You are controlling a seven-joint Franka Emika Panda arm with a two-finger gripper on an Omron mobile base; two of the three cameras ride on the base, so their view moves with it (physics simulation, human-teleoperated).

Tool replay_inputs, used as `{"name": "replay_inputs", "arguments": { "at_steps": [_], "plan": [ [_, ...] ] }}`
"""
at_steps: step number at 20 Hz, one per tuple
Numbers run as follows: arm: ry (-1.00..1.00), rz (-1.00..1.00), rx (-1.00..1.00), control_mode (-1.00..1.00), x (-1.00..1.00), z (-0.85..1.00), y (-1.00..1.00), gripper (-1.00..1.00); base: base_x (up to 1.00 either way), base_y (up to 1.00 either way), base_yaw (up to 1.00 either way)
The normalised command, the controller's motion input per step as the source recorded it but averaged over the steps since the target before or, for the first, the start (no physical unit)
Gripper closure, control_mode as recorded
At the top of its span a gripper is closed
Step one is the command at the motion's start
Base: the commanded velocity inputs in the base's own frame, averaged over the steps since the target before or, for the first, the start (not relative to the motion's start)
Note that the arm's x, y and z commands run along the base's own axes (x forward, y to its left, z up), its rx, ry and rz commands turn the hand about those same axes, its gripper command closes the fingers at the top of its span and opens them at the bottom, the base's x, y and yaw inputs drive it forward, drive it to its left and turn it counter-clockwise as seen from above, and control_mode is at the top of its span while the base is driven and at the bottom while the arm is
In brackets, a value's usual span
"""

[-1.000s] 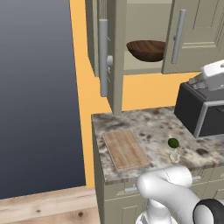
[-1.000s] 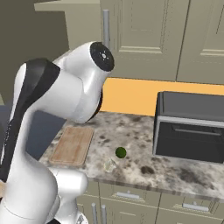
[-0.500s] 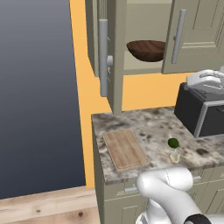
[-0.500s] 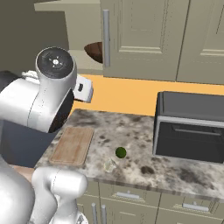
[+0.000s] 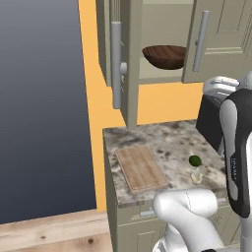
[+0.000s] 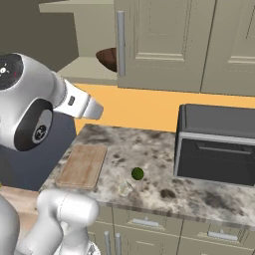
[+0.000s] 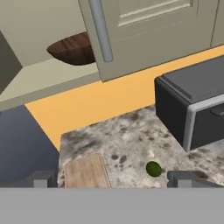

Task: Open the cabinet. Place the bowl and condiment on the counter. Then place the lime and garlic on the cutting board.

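The cabinet (image 5: 147,49) stood open, one bowl (image 5: 165,56) on its shelf. The step in hand looked like fetching that bowl: best to reach in level between the doors and grip the near rim. On the counter (image 6: 159,149) lay one board (image 6: 82,165), one lime (image 6: 137,173) and one garlic (image 5: 196,175) beside it. The gripper (image 7: 111,179) was spread wide, holding nothing.

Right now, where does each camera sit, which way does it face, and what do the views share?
Left base view: behind the arm's left, facing the open cabinet and the bowl; white arm at lower right.
Right base view: behind its right, facing the counter; arm at left.
Hand view: looks forward along the open pincer at the open cabinet and the counter below.
All share the bowl, lime and cutting board.
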Motion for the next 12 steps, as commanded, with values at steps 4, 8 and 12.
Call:
{"name": "replay_inputs", "arguments": {
  "at_steps": [4,8,12],
  "plan": [
    [0.01,-0.01,-0.05,-1.00,0.24,0.04,0.00,-1.00,0.00,0.00,0.00],
    [0.00,0.11,0.00,-1.00,0.34,0.00,-0.16,-1.00,0.00,0.00,0.00],
    [-0.01,0.12,0.00,-1.00,0.19,0.00,-0.21,-1.00,0.00,0.00,0.00]
  ]
}}
